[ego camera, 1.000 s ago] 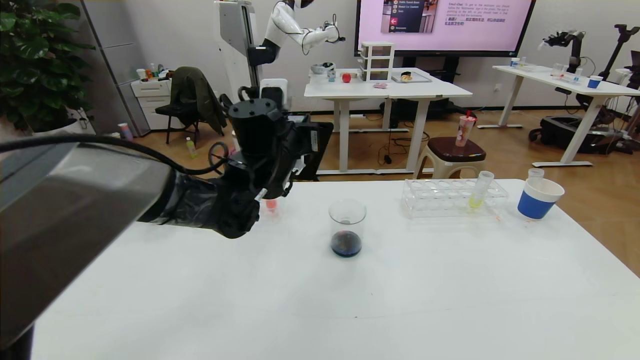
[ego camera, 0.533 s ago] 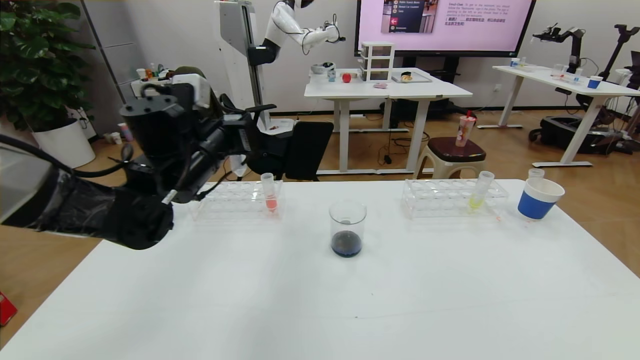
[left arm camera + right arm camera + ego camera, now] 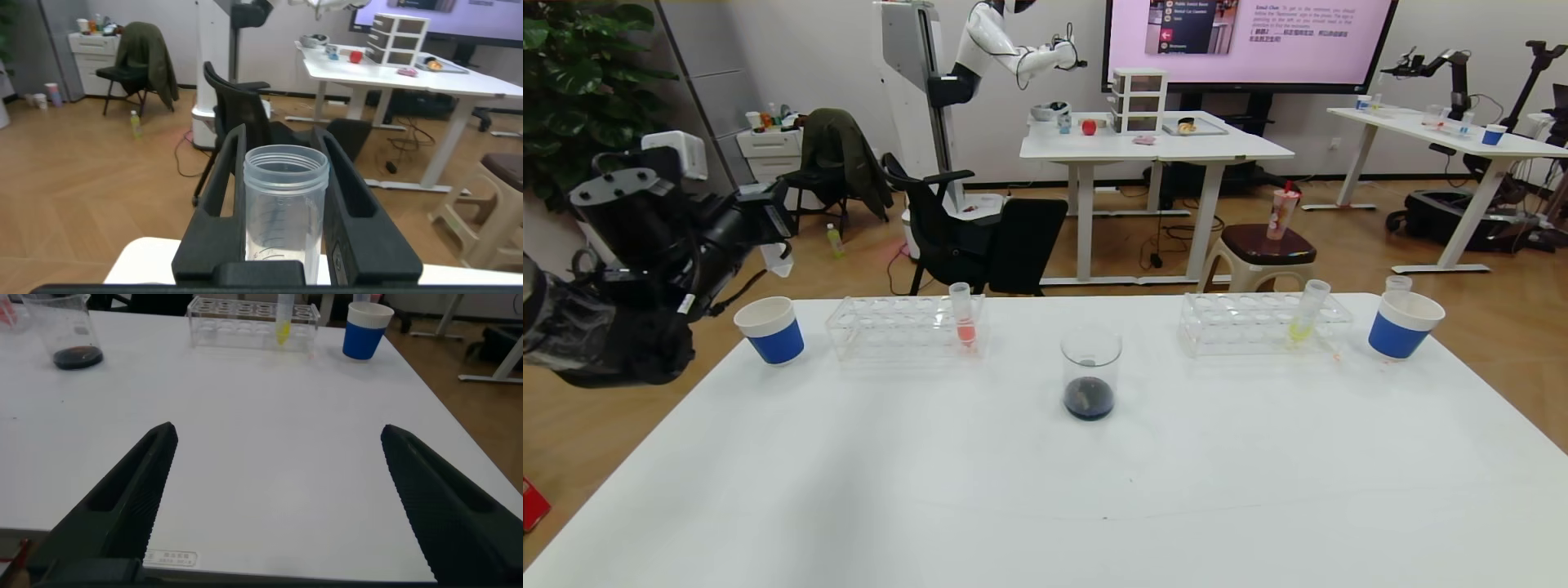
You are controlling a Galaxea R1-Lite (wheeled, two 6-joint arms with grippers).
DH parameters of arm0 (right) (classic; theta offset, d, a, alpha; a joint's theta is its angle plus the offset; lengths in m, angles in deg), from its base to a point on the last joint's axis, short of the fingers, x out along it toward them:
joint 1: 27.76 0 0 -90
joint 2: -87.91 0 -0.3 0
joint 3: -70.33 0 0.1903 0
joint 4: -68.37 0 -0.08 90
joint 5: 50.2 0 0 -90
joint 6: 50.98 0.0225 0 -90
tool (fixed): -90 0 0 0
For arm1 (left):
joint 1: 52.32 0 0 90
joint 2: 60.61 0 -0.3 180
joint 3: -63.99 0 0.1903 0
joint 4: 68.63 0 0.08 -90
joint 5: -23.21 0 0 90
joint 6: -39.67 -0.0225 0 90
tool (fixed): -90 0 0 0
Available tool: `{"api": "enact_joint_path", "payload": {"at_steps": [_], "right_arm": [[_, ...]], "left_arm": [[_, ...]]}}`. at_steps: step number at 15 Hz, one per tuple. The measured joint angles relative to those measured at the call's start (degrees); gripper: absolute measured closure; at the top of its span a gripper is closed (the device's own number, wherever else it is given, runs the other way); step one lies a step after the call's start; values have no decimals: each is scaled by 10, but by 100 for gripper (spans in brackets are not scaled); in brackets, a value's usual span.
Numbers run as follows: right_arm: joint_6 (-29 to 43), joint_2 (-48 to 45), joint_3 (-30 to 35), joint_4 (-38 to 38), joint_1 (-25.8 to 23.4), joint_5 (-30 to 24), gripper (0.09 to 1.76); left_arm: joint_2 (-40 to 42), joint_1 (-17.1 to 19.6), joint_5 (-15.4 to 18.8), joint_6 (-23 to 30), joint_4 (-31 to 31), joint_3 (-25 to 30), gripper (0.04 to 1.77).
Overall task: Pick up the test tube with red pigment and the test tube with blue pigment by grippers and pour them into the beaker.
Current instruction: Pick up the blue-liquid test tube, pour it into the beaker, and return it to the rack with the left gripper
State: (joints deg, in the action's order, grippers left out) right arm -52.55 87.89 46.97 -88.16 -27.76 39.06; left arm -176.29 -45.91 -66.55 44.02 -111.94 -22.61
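My left gripper hangs off the table's far left corner, above and just behind a blue-and-white paper cup. It is shut on a clear test tube that looks empty; the tube's tip pokes out below the fingers. The beaker stands mid-table with dark blue-purple liquid at its bottom, and also shows in the right wrist view. No tube with deep-red or bright blue liquid is in view. My right gripper is open and empty, low over the table's near side, out of the head view.
The left rack holds a tube with salmon-orange liquid. The right rack holds a yellow-liquid tube. A second paper cup stands at the far right with an empty clear tube in it.
My left arm has swung left, away from the left rack, carrying the tube. It has uncovered the rack and the left paper cup.
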Motion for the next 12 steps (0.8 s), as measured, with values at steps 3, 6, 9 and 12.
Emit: {"api": "enact_joint_path", "payload": {"at_steps": [3,6,9,12], "right_arm": [[0,0,0,0,0,0,11],[0,0,0,0,0,0,11],[0,0,0,0,0,0,11],[0,0,0,0,0,0,11]], "left_arm": [[-58,34,2,-1,-12,-40,128],[-107,49,0,-4,-26,-63,128],[-151,69,0,-6,-34,-89,128],[-182,80,-1,-7,-40,-109,128]]}}
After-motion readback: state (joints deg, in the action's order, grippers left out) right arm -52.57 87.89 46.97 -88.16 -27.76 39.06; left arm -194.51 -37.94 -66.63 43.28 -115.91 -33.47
